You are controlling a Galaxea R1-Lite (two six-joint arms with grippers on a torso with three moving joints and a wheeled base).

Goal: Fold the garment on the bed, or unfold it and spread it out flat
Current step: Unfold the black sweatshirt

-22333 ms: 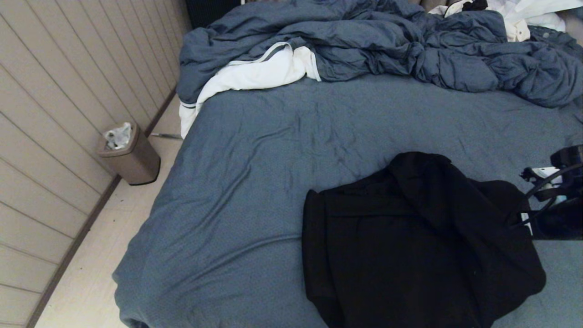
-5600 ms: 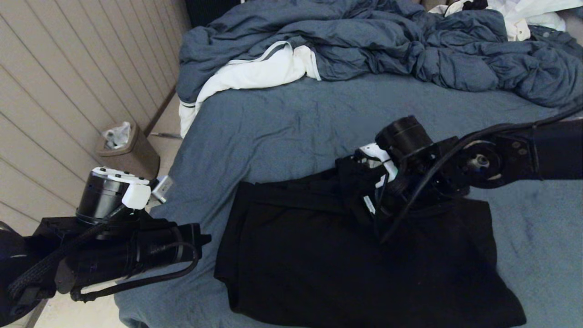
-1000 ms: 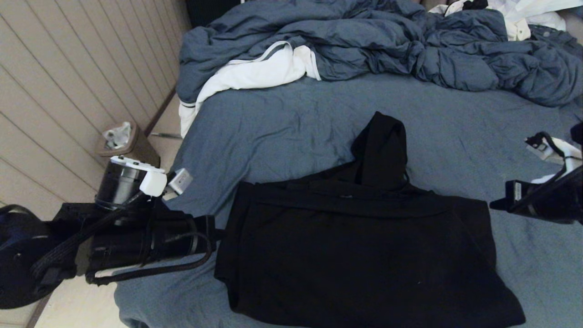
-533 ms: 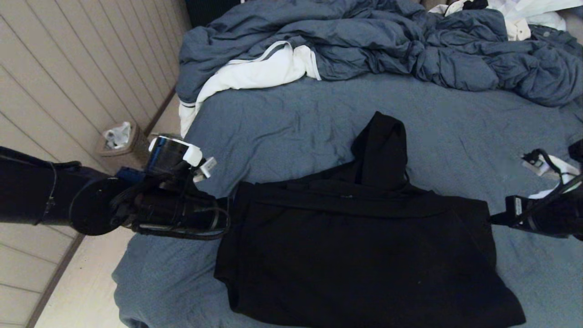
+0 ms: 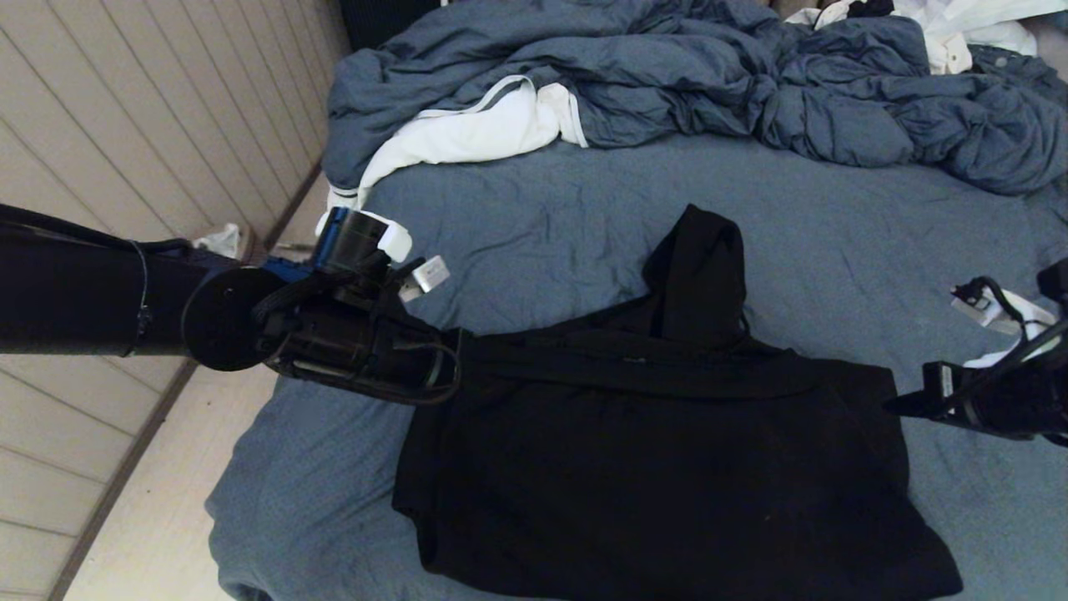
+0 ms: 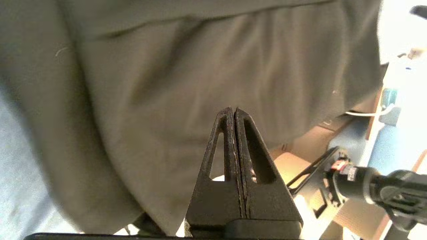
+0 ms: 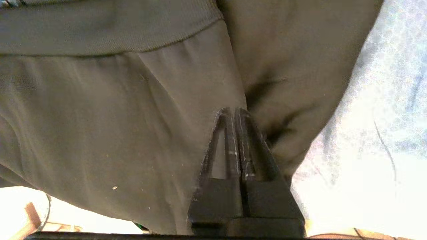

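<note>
Left tool (image 6: 233, 111) and right tool (image 7: 232, 111), both pressed together empty, flank the garment (image 5: 667, 451).

Bedroom in a home: wide bed (image 5: 584, 217), rumpled duvet (image 5: 709, 75) at far end, panelled wall (image 5: 125, 125) left.

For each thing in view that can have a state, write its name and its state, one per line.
garment: lying flat on the bed, sleeves tucked in, hood extended.
bed: sheet slightly wrinkled.
duvet: rumpled.
left gripper: shut, holding nothing.
right gripper: shut, holding nothing.
</note>
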